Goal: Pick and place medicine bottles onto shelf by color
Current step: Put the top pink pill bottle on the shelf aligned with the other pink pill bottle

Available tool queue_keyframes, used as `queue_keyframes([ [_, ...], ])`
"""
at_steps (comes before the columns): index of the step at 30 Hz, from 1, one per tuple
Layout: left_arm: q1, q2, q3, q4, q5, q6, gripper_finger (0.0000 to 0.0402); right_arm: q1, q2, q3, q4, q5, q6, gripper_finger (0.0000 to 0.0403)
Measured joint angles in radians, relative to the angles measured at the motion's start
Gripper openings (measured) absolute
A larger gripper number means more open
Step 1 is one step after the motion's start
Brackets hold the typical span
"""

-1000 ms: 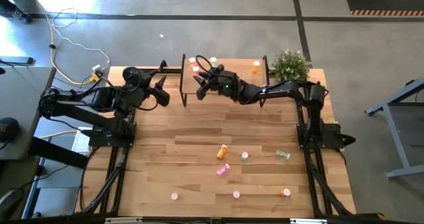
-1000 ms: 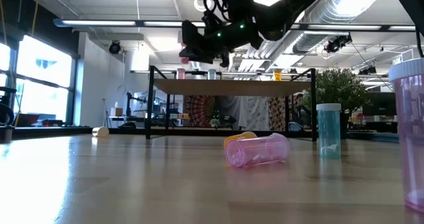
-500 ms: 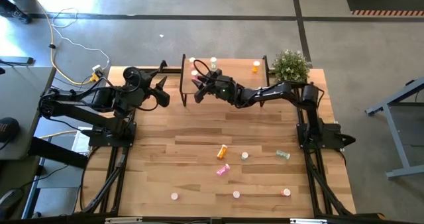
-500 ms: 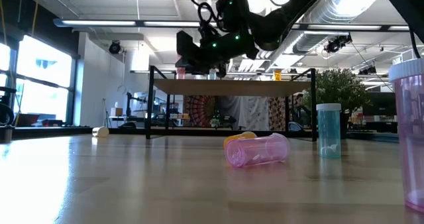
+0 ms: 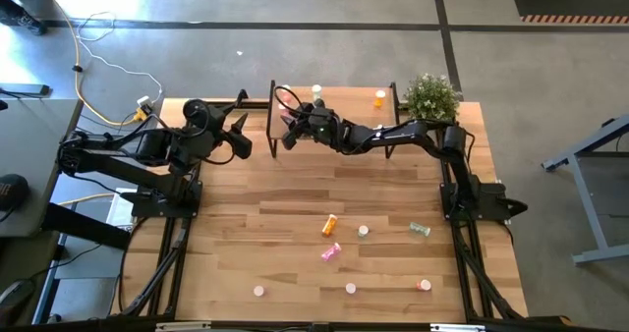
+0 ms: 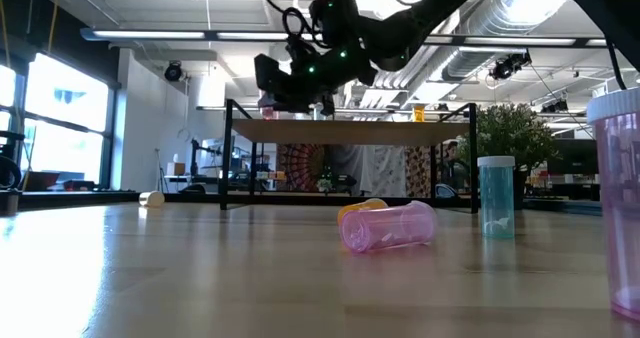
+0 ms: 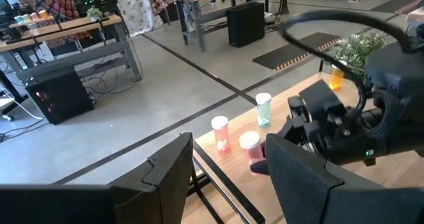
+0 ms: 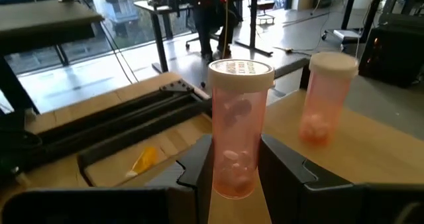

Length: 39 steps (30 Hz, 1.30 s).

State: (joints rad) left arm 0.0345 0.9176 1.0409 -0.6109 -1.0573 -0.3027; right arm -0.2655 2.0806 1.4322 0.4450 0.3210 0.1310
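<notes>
My right gripper [image 8: 235,151] is shut on a pink bottle [image 8: 236,118] with a white cap, over the left part of the shelf [image 5: 349,98]. A second pink bottle [image 8: 326,101] stands on the shelf board just beside it. A green bottle [image 7: 263,109] and an orange bottle [image 5: 379,99] also stand on the shelf. My left gripper [image 7: 225,164] waits open beyond the shelf's left end, with nothing between its fingers. My right gripper pinches the pink bottle's lower body [image 8: 232,177] between its two fingers. The fingers lie nearly level and come from the table's right side. The bottle stands upright with its cap up. Whether its bottom touches the shelf board, I cannot tell.
On the tabletop nearer the front lie an orange bottle [image 5: 331,224] and a pink bottle [image 5: 330,252], with a green one [image 5: 420,230] and several more scattered about. A potted plant [image 5: 430,96] stands at the shelf's right end.
My right gripper has gone toward the table's left edge along the shelf and sunk a little, carrying the pink bottle upright. It now hangs beside the pink bottle that stands on the shelf's left part.
</notes>
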Motion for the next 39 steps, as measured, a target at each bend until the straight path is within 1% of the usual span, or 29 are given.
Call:
queue_keyframes([
  [14, 0.000, 0.000, 0.000, -0.006, 0.000, 0.018, 0.0179, -0.017, 0.012, 0.000, 0.005, -0.008, 0.001, 0.0092],
  [19, 0.000, 0.000, 0.000, -0.006, 0.000, 0.018, 0.0179, -0.024, 0.012, -0.001, -0.026, -0.059, 0.030, 0.0092],
  [39, 0.000, 0.000, 0.000, -0.006, 0.002, 0.018, 0.0179, -0.025, 0.010, 0.000, -0.043, -0.066, 0.045, 0.0092],
])
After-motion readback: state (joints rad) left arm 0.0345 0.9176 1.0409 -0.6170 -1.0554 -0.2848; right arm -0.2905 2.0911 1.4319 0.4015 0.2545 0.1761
